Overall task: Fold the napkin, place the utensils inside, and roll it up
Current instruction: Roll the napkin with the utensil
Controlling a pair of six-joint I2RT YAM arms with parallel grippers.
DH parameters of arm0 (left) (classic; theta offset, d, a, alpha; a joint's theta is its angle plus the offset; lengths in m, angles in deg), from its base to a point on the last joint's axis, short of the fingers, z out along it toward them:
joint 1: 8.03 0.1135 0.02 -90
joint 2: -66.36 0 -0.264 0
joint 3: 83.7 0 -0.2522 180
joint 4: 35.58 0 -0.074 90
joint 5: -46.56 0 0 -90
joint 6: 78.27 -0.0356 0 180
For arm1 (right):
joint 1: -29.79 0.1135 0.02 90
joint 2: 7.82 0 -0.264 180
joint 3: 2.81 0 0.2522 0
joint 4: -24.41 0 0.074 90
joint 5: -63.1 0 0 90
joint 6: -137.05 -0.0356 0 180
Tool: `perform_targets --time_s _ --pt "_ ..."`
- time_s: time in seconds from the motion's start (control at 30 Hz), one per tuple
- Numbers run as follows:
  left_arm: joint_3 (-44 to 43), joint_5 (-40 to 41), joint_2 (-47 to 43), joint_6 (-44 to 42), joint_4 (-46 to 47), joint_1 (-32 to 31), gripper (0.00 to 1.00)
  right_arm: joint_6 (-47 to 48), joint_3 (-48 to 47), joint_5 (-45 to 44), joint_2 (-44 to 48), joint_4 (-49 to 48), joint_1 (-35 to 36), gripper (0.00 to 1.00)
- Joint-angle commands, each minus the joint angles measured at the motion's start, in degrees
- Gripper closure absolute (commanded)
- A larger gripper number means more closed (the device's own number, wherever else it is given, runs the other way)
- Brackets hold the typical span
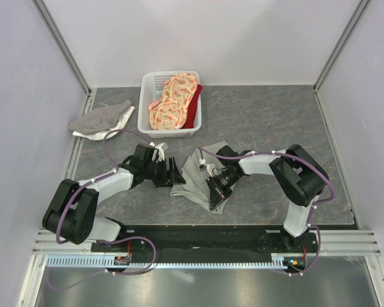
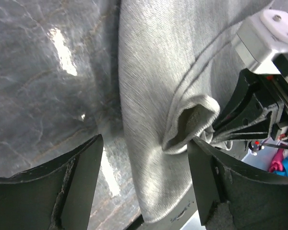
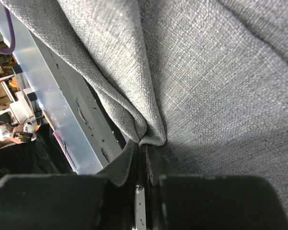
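Seen from above, on a dark stone-look table (image 1: pixel 262 121): the napkin (image 1: pixel 195 188), grey-green, lying rumpled in the middle between the two arms, not spread flat. Judged to be the folding step, barely begun; no neat fold yet, and no fork anywhere in view. Clamped tight on a pinch of the cloth, gathering it into a ridge: the right gripper (image 1: pixel 216 185). Spread wide and holding nothing, poised just beside the napkin's left edge: the left gripper (image 1: pixel 173 173). Next move, probably: closing on that free edge, while the right gripper lets go, to close again a little later. Farther back, a white basket (image 1: pixel 145 115) of orange-pink patterned cloths and, left of it, a smaller grey-and-white cloth (image 1: pixel 102 119), both well apart from the work.

Only from the left wrist: the open gap between the left fingers (image 2: pixel 77 187), bare table on one side, napkin on the other, and the right gripper's bunched fold close by. Only from the right wrist: the shut jaws nipping the cloth, weave sharp, a table edge beyond. Only from above: the layout of arms, basket and spare cloth, hidden from both wrist cameras
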Motion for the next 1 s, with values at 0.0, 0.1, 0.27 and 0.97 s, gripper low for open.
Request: perform_targets --time_s 0.0,0.1,0.27,0.97 --pt "-1.81 -0.54 2.03 0.62 5.30 0.39 0.24 1.78 -0.35 -0.30 -1.40 -1.21 -0.18 1.00" --pt "-1.81 -1.94 3.70 0.62 7.84 0.57 0.27 1.86 -0.61 -0.30 -1.58 -0.77 -0.10 1.00" --pt "-1.72 -3.26 5.72 1.32 9.69 0.66 0.41 1.95 -1.14 -0.74 -1.75 -0.15 -0.10 1.00" --pt "-6.64 -4.58 11.70 -1.23 -4.28 1.18 0.98 -0.77 -10.11 -35.86 19.41 3.73 11.74 0.36"
